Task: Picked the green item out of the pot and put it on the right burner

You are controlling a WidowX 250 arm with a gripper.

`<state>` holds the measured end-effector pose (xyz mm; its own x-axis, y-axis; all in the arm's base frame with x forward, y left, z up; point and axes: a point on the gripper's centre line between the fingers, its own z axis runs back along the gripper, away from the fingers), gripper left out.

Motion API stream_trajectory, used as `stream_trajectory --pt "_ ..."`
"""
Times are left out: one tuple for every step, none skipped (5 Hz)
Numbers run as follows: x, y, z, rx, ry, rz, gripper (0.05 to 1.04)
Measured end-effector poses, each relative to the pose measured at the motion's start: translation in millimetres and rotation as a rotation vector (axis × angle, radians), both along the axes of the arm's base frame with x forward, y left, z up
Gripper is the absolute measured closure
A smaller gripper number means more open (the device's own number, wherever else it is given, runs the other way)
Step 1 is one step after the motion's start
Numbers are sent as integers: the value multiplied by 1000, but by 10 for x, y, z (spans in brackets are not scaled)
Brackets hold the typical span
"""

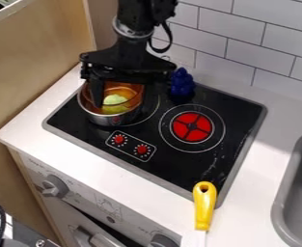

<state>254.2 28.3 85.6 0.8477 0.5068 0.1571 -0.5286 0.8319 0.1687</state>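
The green item (116, 102) lies inside the metal pot (108, 118), which stands over the left part of the stove (208, 170). The item appears rounded, with no clear long axis. The gripper (125, 98) is over the pot; its fingers (97, 90) are apart, with one inside the rim. The item lies just to the view's right of that finger, so closing should require centring on the item and clearing the pot wall. The right burner (192, 127) is beside the pot, to the view's right, and is to receive the item after lifting.

White counter (95, 169) under black stovetop (172, 169), yellow-handled utensil (204, 205)
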Motion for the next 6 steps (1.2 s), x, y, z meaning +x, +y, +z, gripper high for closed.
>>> stream_trajectory --pt "5 2 4 1 -3 5 84" --pt "128 30 97 31 -64 32 84" --pt "279 164 156 57 -124 31 84" --pt "355 366 202 92 -130 9 84" --pt "370 526 179 111 -156 -11 84" --pt "349 641 36 113 -191 -40 84"
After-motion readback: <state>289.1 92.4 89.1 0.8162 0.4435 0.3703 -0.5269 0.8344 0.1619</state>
